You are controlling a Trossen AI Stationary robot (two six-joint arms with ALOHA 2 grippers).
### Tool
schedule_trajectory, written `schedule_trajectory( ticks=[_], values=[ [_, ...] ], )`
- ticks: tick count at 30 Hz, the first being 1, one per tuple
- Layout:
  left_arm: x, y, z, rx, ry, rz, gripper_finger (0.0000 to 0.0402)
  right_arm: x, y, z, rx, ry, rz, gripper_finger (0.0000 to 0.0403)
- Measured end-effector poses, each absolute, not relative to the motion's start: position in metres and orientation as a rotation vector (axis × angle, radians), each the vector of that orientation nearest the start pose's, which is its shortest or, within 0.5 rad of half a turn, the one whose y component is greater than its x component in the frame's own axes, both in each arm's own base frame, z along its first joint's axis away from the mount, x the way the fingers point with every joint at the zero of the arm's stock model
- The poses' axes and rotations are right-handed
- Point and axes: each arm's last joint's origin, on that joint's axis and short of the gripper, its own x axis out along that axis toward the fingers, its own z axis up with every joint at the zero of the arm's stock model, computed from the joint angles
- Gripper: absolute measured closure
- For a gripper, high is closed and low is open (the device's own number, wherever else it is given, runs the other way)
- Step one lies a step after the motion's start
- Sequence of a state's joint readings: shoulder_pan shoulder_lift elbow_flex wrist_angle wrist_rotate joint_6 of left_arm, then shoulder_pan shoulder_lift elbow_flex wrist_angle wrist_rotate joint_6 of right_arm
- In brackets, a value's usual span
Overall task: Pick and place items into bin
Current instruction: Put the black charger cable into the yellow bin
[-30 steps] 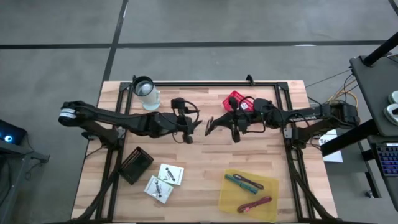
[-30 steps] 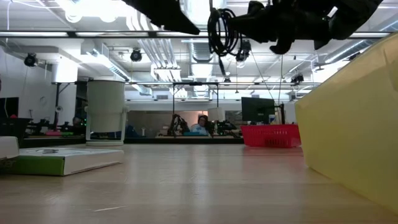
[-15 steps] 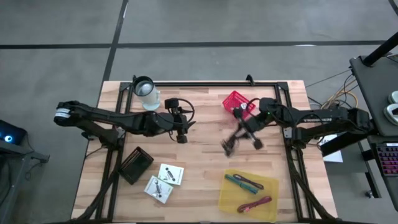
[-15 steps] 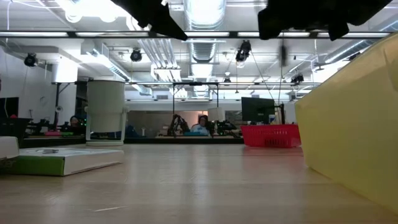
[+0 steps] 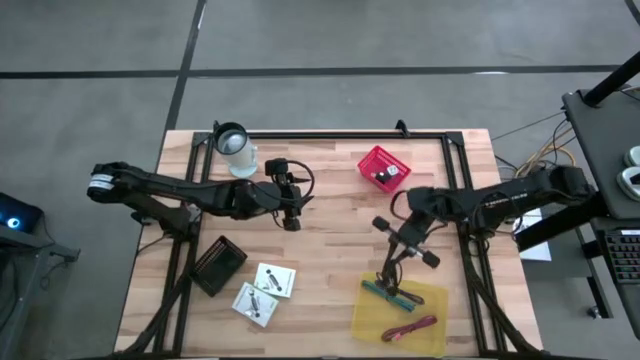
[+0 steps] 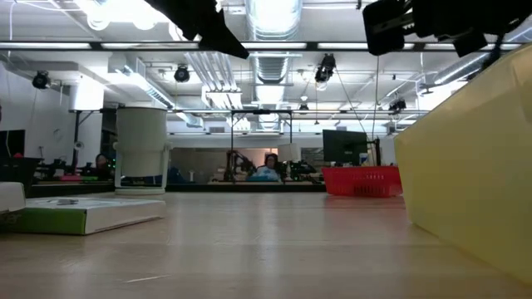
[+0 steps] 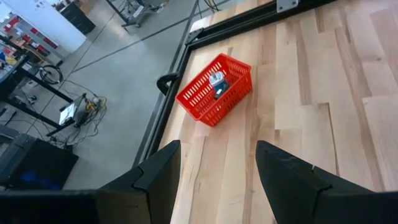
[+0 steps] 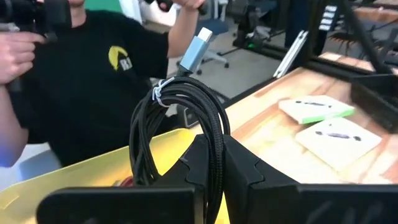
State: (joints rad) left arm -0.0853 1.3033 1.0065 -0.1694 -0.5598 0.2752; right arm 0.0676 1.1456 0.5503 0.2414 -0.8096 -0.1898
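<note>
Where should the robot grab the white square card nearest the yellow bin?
By two opposite edges, coming straight down from above. The white card lies flat on the table with its broad face up, so only its thin sides offer anything to pinch.

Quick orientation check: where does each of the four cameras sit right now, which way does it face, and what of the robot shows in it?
High: overhead, straight down; both arms, yellow bin, red basket.
Low: table height, level across; arms overhead, bin wall, basket.
Left wrist: facing the basket past open left hand.
Right wrist: right hand gripping cable coil above the bin; white cards, person behind.
Shared: basket, bin.
</note>
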Motion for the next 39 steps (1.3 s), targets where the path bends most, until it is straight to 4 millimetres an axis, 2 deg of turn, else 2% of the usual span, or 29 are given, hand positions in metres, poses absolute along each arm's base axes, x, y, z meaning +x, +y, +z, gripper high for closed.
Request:
schedule_trajectory(
  ticks=[5,9,15,24,30,39],
  values=[
    [0.285,-0.009,0.302,0.415,0.512,0.403,0.0210,0.229,0.057,0.219,-0.061,0.296,0.919,0.0390],
    [0.285,-0.009,0.302,0.415,0.514,0.403,0.0210,0.227,0.065,0.212,-0.051,0.336,0.906,0.0390],
    [0.284,-0.009,0.302,0.415,0.515,0.403,0.0210,0.224,0.067,0.206,-0.016,0.376,0.905,0.0384],
    [0.284,-0.009,0.302,0.414,0.514,0.405,0.0210,0.224,0.069,0.207,0.003,0.372,0.909,0.0377],
    [0.284,-0.009,0.302,0.414,0.514,0.405,0.0210,0.217,0.077,0.197,0.002,0.408,0.946,0.0376],
    [0.284,-0.009,0.302,0.414,0.514,0.405,0.0210,0.212,0.081,0.192,-0.091,0.381,0.987,0.0374]
  ],
)
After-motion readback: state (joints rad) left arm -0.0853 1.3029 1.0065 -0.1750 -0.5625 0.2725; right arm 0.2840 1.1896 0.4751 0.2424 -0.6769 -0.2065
